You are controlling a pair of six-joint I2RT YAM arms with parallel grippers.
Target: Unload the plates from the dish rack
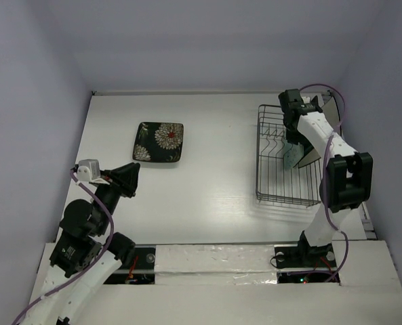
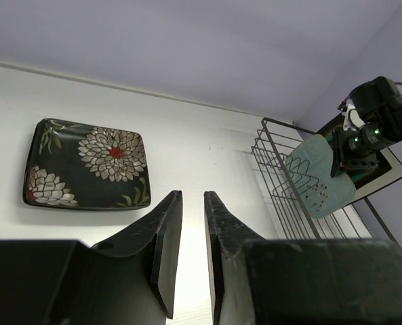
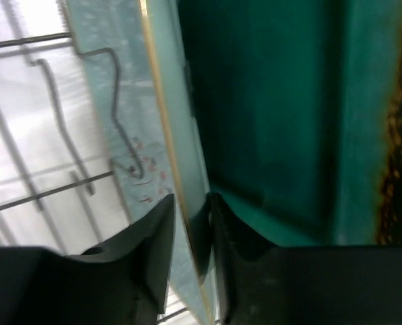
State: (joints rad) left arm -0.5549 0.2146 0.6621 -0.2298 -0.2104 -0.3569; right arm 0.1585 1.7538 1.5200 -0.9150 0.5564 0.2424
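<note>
The black square plate with white-red flowers (image 1: 158, 142) lies flat on the table, left of centre; it also shows in the left wrist view (image 2: 85, 164). The dark wire dish rack (image 1: 268, 196) stands at the right. My right gripper (image 1: 292, 142) reaches into it and is shut on the edge of the pale mint speckled plate (image 1: 293, 158), which is tilted in the rack (image 2: 320, 175). In the right wrist view the fingers (image 3: 190, 200) pinch the mint plate (image 3: 136, 101), and the teal plate with brown rim (image 3: 275, 101) stands right behind it. My left gripper (image 1: 131, 177) is slightly open and empty.
Another plate with a dark rim (image 2: 384, 172) leans at the rack's far right side. Rack wires and prongs (image 3: 45, 193) run close to the mint plate. White walls enclose the table at the back and both sides.
</note>
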